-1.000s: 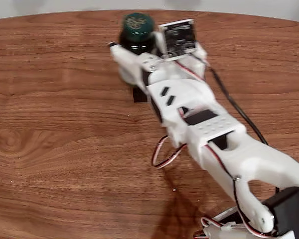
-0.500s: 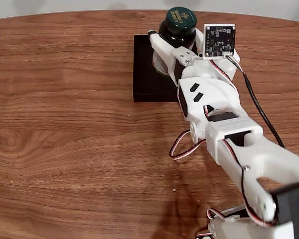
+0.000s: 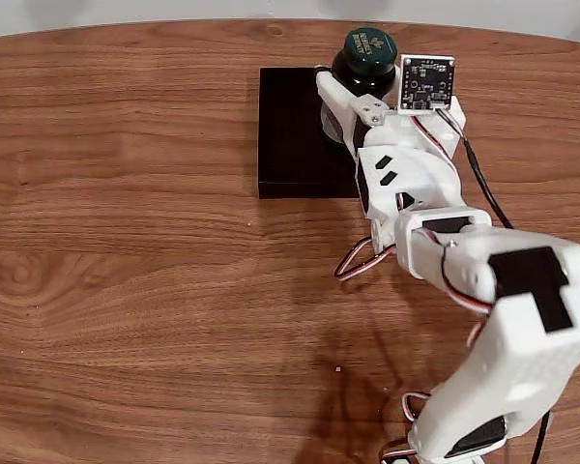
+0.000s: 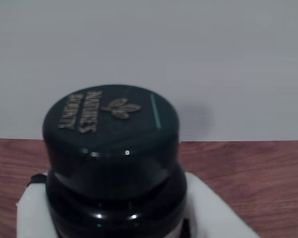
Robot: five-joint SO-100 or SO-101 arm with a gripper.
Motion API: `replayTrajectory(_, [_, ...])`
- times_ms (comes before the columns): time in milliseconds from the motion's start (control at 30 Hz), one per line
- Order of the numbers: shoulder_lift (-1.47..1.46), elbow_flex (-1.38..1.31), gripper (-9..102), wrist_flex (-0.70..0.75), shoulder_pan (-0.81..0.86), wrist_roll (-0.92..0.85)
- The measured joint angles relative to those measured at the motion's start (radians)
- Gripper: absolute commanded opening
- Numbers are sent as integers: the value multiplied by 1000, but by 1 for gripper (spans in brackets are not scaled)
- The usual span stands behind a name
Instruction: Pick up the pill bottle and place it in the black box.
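Fixed view, gripper (image 3: 353,82) clamping pill bottle (image 3: 367,53) above black box (image 3: 295,135) edge

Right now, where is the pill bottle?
In the fixed view, the pill bottle is held in the gripper at the black box's upper right corner.

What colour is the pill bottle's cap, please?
Dark green cap with gold print, clearest in the wrist view.
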Motion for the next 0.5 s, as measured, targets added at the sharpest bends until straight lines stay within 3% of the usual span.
replayTrajectory(500, [-259, -172, 11, -72, -34, 121])
